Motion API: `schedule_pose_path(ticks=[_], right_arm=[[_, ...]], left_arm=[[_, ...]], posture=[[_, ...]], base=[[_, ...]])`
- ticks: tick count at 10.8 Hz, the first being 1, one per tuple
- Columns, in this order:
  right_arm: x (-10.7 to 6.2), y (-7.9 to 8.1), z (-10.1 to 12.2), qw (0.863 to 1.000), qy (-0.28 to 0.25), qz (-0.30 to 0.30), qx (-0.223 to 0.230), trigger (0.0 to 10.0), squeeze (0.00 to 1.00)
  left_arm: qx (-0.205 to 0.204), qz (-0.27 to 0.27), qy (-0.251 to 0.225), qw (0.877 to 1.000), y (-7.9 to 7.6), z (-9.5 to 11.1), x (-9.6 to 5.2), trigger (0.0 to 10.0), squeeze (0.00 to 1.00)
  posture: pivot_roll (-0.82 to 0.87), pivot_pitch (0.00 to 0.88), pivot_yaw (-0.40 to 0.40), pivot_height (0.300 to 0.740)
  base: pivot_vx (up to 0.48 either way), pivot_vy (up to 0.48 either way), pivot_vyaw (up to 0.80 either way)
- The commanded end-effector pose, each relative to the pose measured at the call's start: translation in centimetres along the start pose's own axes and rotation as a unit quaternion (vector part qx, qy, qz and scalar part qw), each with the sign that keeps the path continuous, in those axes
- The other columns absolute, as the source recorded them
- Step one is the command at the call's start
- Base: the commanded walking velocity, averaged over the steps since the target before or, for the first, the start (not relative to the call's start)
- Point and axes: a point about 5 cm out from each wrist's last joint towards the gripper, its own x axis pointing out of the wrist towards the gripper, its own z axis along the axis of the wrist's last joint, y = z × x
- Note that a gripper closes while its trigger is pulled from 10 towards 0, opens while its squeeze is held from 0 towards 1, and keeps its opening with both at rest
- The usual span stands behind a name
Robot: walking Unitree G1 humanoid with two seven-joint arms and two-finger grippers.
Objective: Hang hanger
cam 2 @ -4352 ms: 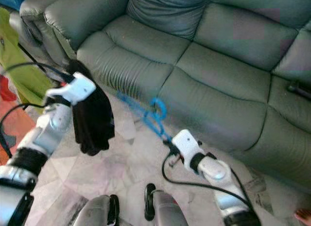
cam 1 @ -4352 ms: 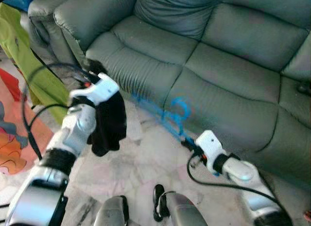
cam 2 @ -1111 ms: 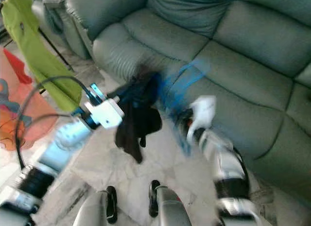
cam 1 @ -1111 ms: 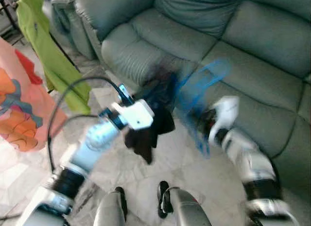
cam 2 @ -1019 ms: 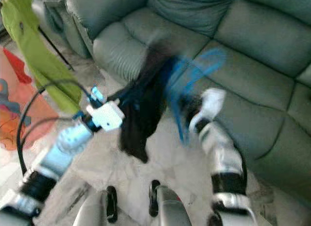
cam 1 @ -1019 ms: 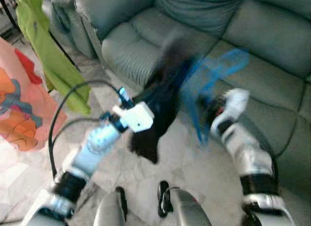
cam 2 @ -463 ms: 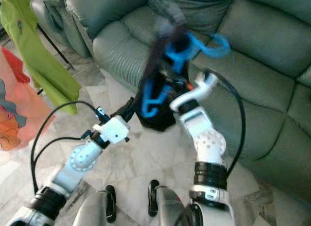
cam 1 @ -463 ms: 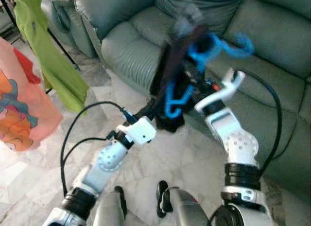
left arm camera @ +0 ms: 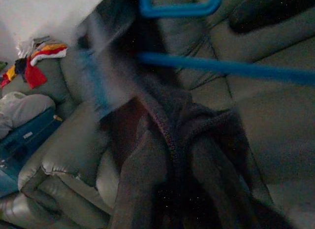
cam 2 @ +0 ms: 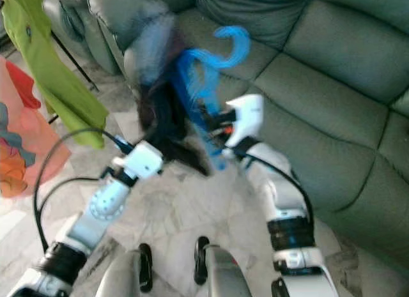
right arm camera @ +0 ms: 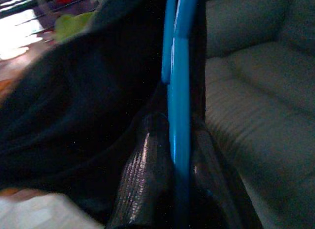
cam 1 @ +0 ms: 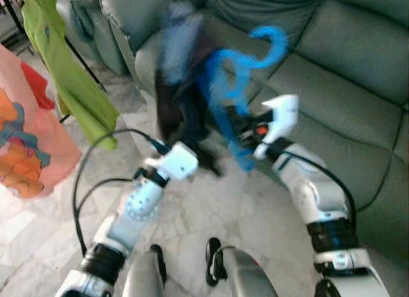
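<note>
**Hanger raised over the sofa, garment partly on**

Lifted well up since a few seconds back: blue hanger (cam 1: 233,86) now raised in front of the sofa (cam 1: 345,60), hook uppermost, instead of held low near the floor (cam 1: 192,207). Dark garment (cam 1: 182,112) also brought across from the left side and now bunched against the hanger's left half, blurred with motion.

Right gripper (right arm camera: 170,189) clenched on the hanger's lower bar, black fingers (right arm camera: 142,175) pressed to either side of the blue plastic in the right wrist view. Left gripper (cam 1: 192,150) up against the cloth from below; grip on the fabric likely, but whether closed or released cannot be told through the blur and folds.

Progress, as a judgement: hanger picked up and carried high, garment being worked onto it but apparently not seated yet, with cloth heaped rather than draped over both shoulders. Left to do: settle the garment, then turn toward a rail and set the hook over it. No rail visible from this position.

Around: green garment (cam 1: 67,73) hanging on a dark stand at the far left, beside a pink and orange cloth (cam 1: 29,144) at the left edge. Sofa close ahead, filling the way forward. Black cable (cam 1: 96,169) looping beside the left arm, another (cam 1: 326,175) along the right forearm; either could snag the hook or the loose cloth.
</note>
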Motion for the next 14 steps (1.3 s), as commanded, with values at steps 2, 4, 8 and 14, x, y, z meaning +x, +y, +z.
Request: schedule_pose_path(ticks=[2,4,8,14], right_arm=[[0.1,-1.1,2.8,0.992,-0.085,-0.046,-0.086,10.0,0.00],[0.3,-0.9,3.1,0.989,-0.104,-0.039,-0.098,10.0,0.00],[0.6,1.2,3.8,0.984,-0.143,0.007,-0.106,10.0,0.00],[0.4,1.8,3.3,0.982,-0.144,0.030,-0.120,10.0,0.00]], left_arm=[[0.000,-0.003,-0.010,1.000,-0.3,0.4,0.1,10.0,0.00],[-0.019,-0.026,0.004,0.999,-1.3,0.1,-0.2,10.0,0.00],[-0.056,-0.078,0.021,0.995,-3.1,-0.2,-0.7,10.0,1.00],[-0.064,-0.077,0.029,0.995,-2.2,-0.6,-1.0,10.0,1.00]], posture=[[-0.06,0.222,-0.052,0.740],[-0.06,0.222,-0.052,0.740],[-0.07,0.225,-0.051,0.740],[-0.06,0.221,-0.047,0.740]], base=[[0.000,0.000,0.00],[0.000,0.000,0.00],[0.000,0.000,0.00],[0.000,0.000,0.00]])
